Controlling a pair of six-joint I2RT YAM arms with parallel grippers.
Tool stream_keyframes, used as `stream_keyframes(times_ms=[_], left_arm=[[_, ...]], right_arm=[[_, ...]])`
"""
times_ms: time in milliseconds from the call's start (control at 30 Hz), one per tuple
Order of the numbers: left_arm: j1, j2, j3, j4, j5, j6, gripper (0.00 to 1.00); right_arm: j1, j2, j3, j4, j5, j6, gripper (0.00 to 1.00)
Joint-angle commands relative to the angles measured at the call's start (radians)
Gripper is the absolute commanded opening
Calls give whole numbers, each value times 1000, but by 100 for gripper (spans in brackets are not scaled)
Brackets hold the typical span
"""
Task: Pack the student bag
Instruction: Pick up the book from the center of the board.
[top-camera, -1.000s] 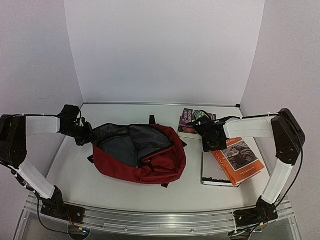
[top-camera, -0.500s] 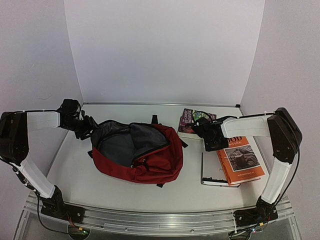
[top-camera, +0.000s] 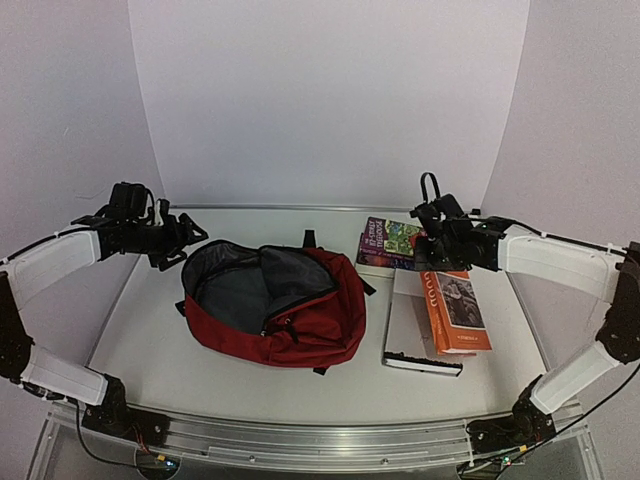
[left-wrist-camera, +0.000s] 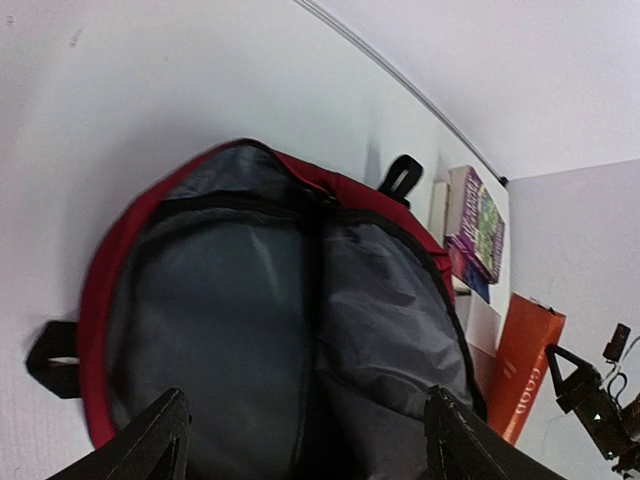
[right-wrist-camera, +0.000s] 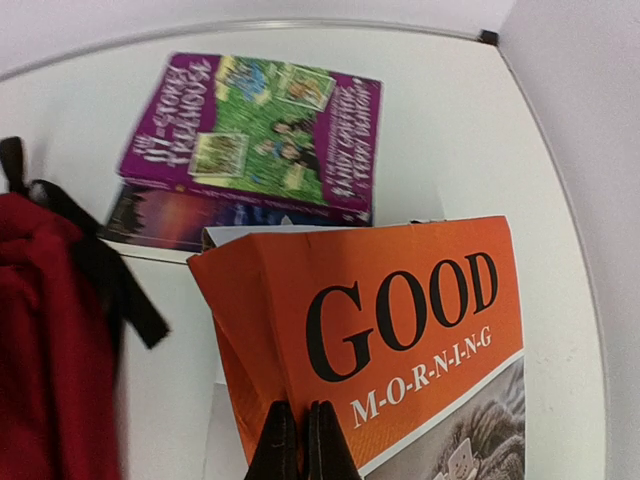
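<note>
Orange book edge pinched, student bag gaping

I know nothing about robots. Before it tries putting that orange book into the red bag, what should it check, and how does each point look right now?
1. Student bag mouth open, grey lining showing: ok.
2. Left tool open, holding nothing: ok.
3. Right tool shut on the orange book at its edge: ok.
4. Grip firm enough to carry the whole book: cannot tell.
5. Purple books lie apart from the orange book, not on it: ok.
</note>
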Motion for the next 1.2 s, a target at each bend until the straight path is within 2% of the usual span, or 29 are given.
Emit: stream_keyframes(times_ms=[0,133,300,433,733,933,1167], left_arm=[[-119,24,0,154,112,-137,79],[-231,91,46,244,133,-199,79],[-297,149,75,379,190,-277,81],[-309,176,79,487,261,-345,82],[-314,230,52,585,336,-426,87],[-322,294,42,702,410,-494,89],[-334,344,66,709,430,-504,94]], right_arm=[[35,-39,-35,171,-120,-35,0],[125,-70,-27,237,-43,-58,0],[277,-74,3,332,100,-153,0],[356,-52,11,432,82,-219,0],[473,70,69,563,20,-312,0],[524,146,114,580,-2,-353,0],[562,198,147,583,-12,-396,0]])
